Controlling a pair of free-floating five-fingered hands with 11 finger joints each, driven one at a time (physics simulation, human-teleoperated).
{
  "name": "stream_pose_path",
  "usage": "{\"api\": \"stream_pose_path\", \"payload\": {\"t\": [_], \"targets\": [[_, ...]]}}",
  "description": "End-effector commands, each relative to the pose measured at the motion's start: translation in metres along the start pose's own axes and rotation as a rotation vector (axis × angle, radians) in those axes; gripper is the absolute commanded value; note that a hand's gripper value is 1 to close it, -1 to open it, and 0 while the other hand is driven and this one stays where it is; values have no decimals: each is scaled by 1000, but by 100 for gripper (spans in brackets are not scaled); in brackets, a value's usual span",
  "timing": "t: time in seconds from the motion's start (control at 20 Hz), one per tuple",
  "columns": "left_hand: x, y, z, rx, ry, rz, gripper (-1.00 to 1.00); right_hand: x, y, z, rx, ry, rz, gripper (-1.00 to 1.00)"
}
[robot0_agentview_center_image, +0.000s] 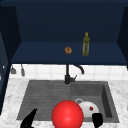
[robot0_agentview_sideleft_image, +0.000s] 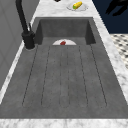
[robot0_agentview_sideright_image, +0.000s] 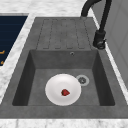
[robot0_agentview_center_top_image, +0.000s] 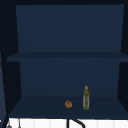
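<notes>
Red ball (robot0_agentview_center_image: 67, 115) hangs at the sink's (robot0_agentview_center_image: 45, 92) front edge in the front view, between the two hands. It touches neither, so it looks free of any grip. It covers part of the sink's basin from that camera.

Above the sink is a dark blue wall cabinet (robot0_agentview_center_top_image: 37, 107), open-fronted, so its lowest shelf can be reached straight up from the basin. At the back rim of the sink stands a black faucet (robot0_agentview_center_image: 67, 75), its spout curving over the basin.

A white plate (robot0_agentview_sideright_image: 57, 85) lies flat on the floor of the sink's basin, just beside the drain, and a small red piece of food (robot0_agentview_sideright_image: 65, 92) sits near its middle, kept in place by the shallow dish. On the counter past the sink's right end sits another small plate carrying a corn cob (robot0_agentview_sideleft_image: 77, 5).

An olive-green bottle (robot0_agentview_center_top_image: 86, 98) stands upright on the shelf above the sink, with a small orange-brown round thing (robot0_agentview_center_top_image: 68, 104) near it.

At the sink's front left corner, the left hand (robot0_agentview_center_image: 28, 120) holds nothing, its fingers stretched out towards the ball. The right hand (robot0_agentview_center_image: 97, 120) hovers at the sink's front right; how its fingers are set cannot be told.
</notes>
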Motion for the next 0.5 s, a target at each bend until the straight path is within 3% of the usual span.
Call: {"api": "stream_pose_path", "payload": {"t": [0.0,0.45], "targets": [[-5,-4,-3,-125,-8,-42,-100,0,0,0,0,0,0,0],[-16,-14,-10,-193,2,-54,-100,0,0,0,0,0,0,0]]}}
